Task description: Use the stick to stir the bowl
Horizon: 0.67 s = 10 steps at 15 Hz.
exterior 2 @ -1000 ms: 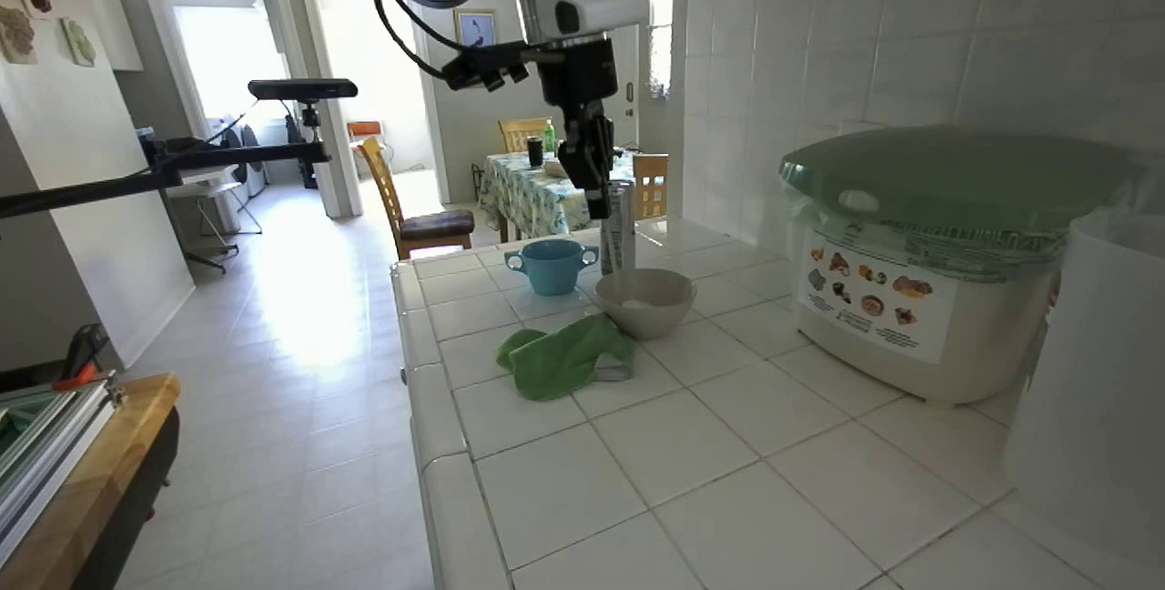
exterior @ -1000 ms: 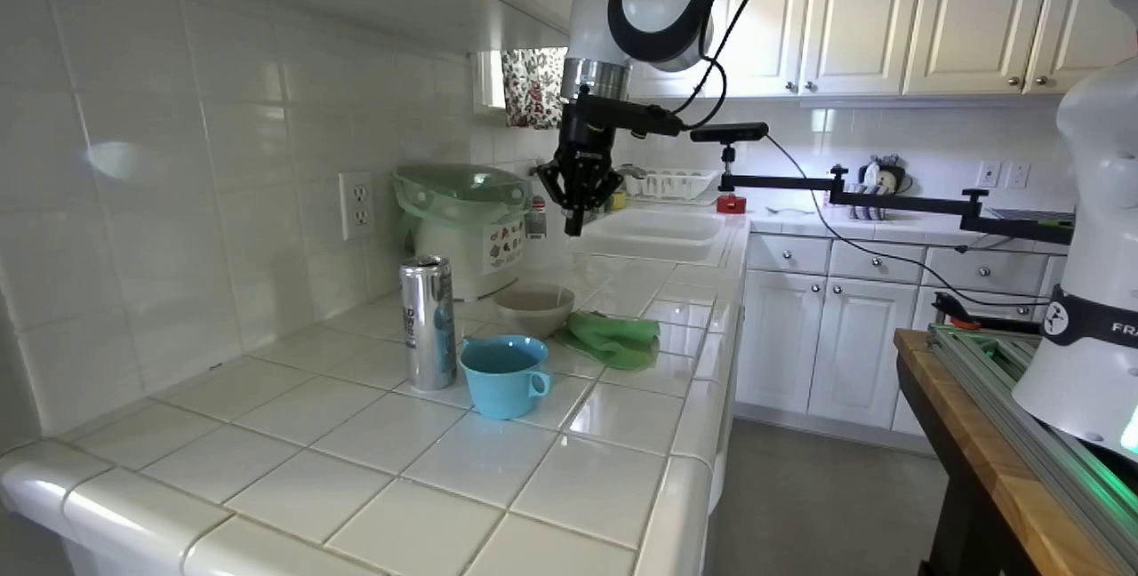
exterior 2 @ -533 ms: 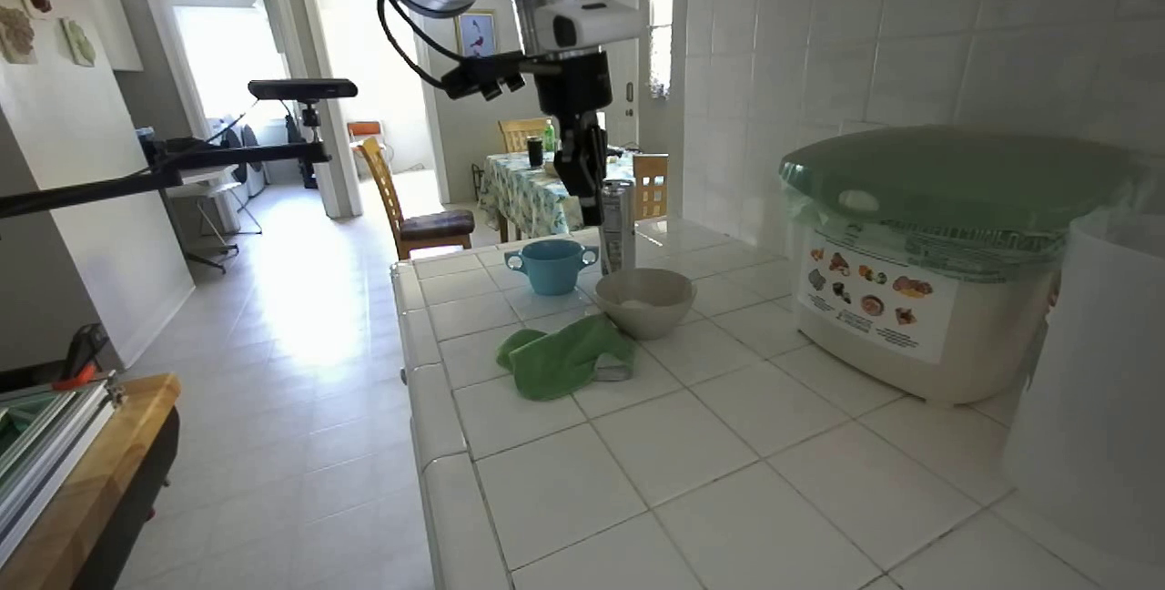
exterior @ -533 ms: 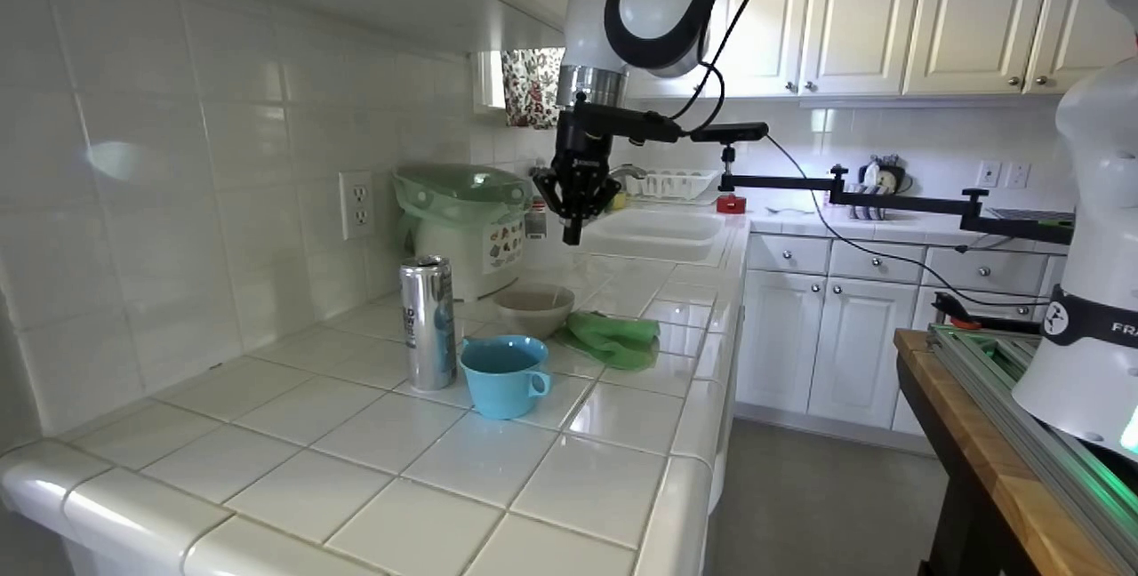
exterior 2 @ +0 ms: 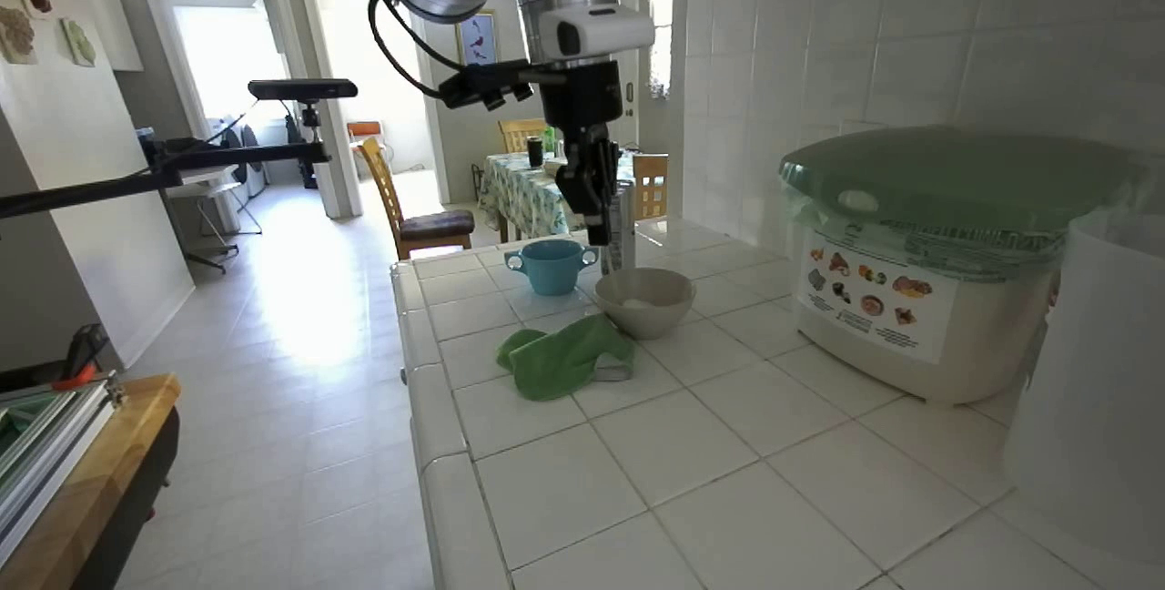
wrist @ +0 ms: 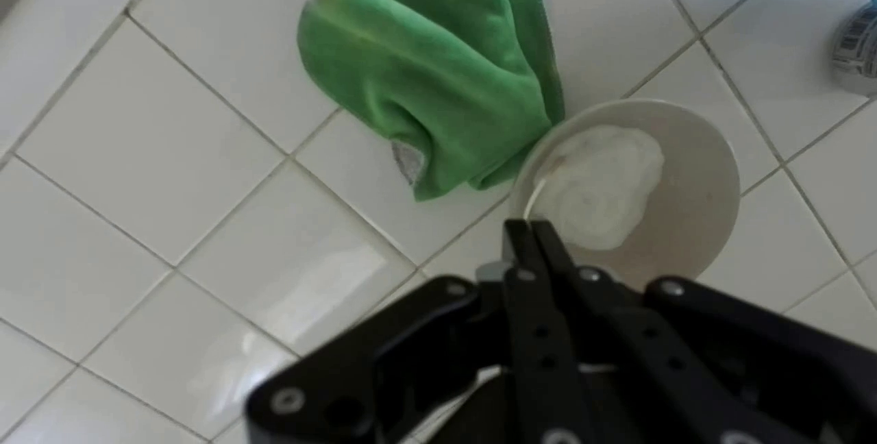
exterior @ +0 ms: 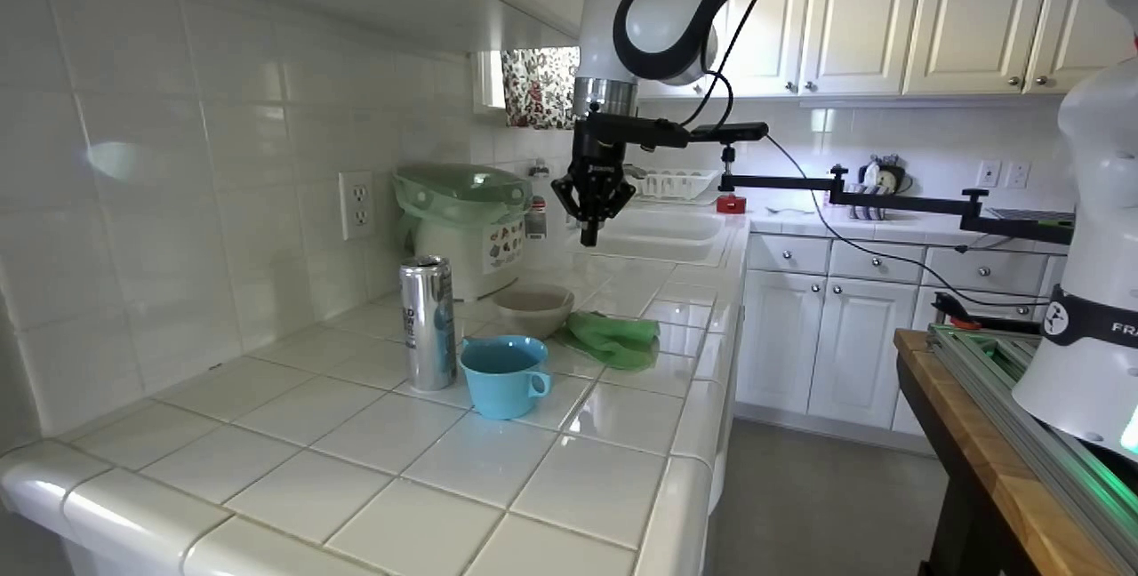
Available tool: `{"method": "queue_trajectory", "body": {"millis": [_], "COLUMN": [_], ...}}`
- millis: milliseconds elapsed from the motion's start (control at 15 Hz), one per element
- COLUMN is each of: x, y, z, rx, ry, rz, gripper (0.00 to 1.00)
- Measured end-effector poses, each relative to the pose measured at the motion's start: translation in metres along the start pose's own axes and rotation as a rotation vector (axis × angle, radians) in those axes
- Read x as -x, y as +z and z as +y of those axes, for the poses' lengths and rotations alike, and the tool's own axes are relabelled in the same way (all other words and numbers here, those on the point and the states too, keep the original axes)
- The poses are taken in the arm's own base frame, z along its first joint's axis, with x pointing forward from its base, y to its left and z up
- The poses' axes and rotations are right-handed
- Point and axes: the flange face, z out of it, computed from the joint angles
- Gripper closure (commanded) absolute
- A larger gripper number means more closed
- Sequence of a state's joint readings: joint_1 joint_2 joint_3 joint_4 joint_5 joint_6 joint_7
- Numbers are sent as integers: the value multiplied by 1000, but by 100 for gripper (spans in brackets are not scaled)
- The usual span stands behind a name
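Starting at the left of an exterior view, you have the outlet (exterior: 356, 205) on the tiled wall (exterior: 267, 203), then the can (exterior: 429, 323), upright on the white surface (exterior: 427, 487), with the green-lidded bin (exterior: 476, 243) behind it. To the right of the can, and just beside it, stands your blue cup (exterior: 505, 385), a bit of which also shows in the upper right corner of the wrist view. The beige bowl (exterior: 532, 320) sits upright behind the cup from here; the wrist view looks down into it and shows you a white mass (wrist: 603, 183). Next comes your pincer (exterior: 589, 241), pointing down above the bowl's edge. Its jaws are pressed together, pinching the stick (wrist: 535, 199): in the wrist view you can see a thin pale length of it running out from the fingertips (wrist: 517, 245), inside the outline of the bowl and next to the white mass. You can't tell whether its end touches that mass, and in both exterior views the stick is hard to make out. A little further right lies the green cloth (exterior: 613, 340), crumpled on the surface, its folds reaching the bowl's rim in the wrist view. Beyond that, towards the back, are the sink (exterior: 662, 247), the rack (exterior: 674, 186) and the camera (exterior: 729, 132) on its black boom (exterior: 791, 183). The cabinets (exterior: 782, 336) follow, and at the far right you have the white robot base (exterior: 1098, 203).
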<state>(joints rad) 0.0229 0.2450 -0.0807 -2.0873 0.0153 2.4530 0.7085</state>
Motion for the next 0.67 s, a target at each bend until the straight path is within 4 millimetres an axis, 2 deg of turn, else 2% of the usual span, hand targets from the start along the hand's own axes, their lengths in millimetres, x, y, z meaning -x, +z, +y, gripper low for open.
{"method": "queue_trajectory", "body": {"millis": [333, 667], "x": [-14, -25], "y": [-13, -12], "z": [-8, -37], "rx": [-22, -45], "ry": [0, -31], "rz": [30, 51], "gripper": [99, 99]}}
